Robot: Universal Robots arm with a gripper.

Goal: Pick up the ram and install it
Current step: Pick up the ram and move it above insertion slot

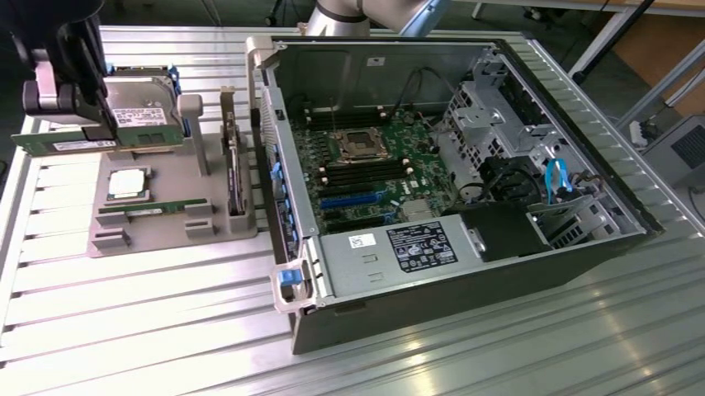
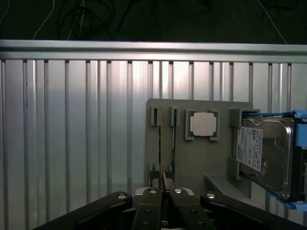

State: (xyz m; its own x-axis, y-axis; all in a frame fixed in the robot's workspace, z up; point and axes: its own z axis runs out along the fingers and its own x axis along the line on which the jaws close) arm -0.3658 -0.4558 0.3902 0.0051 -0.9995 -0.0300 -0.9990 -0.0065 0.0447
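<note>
While claw point(image 2: 163, 184) pinches slim green ram point(image 1: 49, 143), ribbed aluminium table point(image 1: 165, 318) gleams.

Setting: robotics lab or assembly workshop. Evidence: ribbed aluminium worktop point(image 1: 132, 330); open computer case point(image 1: 364, 62) with bare motherboard point(image 1: 385, 177); grey parts fixture point(image 1: 154, 237) carrying a hard drive point(image 1: 144, 115) and processor chip point(image 1: 129, 183); robot arm point(image 1: 364, 12) behind the case; further bench legs point(image 1: 595, 41) beyond.
</note>
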